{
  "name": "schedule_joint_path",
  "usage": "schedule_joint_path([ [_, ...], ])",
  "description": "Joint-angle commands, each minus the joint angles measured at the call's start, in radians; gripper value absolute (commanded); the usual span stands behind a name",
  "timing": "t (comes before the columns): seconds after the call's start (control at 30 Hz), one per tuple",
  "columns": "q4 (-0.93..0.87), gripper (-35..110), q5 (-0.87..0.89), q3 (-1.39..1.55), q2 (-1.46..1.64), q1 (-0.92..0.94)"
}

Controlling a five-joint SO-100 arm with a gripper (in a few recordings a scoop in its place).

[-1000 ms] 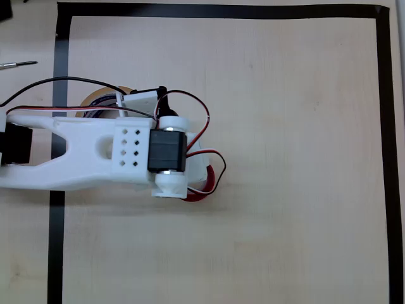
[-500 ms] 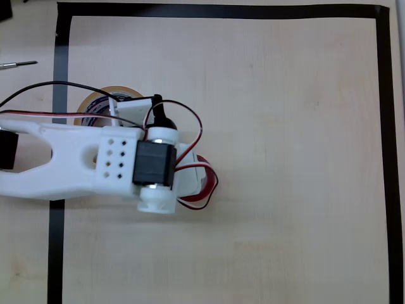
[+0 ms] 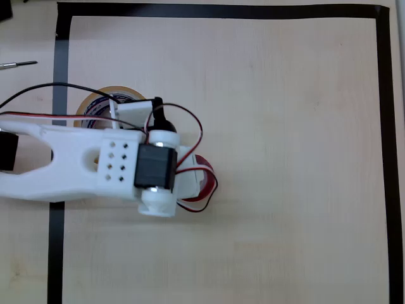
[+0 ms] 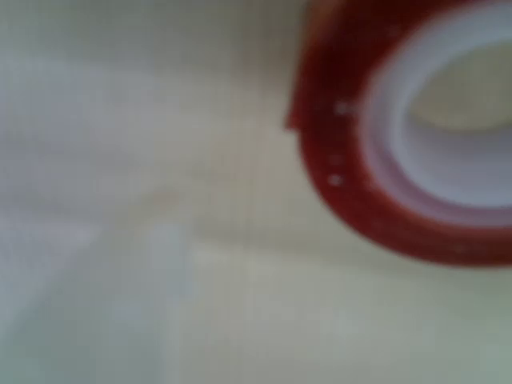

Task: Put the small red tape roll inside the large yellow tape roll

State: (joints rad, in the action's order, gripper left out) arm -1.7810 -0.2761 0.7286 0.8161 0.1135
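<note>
Arm: the white arm reaches in from the table's left edge in the overhead view, its wrist motor block sitting over the left-centre of the taped field, black and red wires looping round it.

Gripper: the gripper is buried under the motor block from above, so I cannot tell how wide it stands or whether it has closed on anything. In the wrist view only a pale blur sits at lower left, no clear finger.

Small red tape roll: a red sliver peeks out at the right of the wrist in the overhead view, on the table right of the left border strip. In the wrist view it looms at upper right, glossy red with a white core, very close and out of focus.

Large yellow tape roll: its tan arc shows above the arm, near the table's left edge, just right of the black border strip, half covered by the arm.

Just changed: over the last second the wrist has slid left and slightly down in the overhead view, then nearly stopped; the red sliver has stayed where it was.

Meaning: I'd judge the red roll is lying still on the table, not being carried toward the yellow one. They are near but apart, so the drop-in is not yet done.

Risk: if the grip to come is loose, the roll may lag behind.
</note>
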Motion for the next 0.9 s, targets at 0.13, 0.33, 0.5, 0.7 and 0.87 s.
schedule_joint_path([
  [0.13,-0.005,24,0.002,0.000,-0.025,0.021],
  [0.33,0.015,23,0.003,0.000,-0.040,0.021],
  [0.5,0.055,0,0.003,0.000,-0.046,0.009],
  [0.7,0.081,0,0.003,-0.002,-0.046,0.006],
  [0.87,0.091,0,0.003,-0.015,-0.009,-0.002],
])
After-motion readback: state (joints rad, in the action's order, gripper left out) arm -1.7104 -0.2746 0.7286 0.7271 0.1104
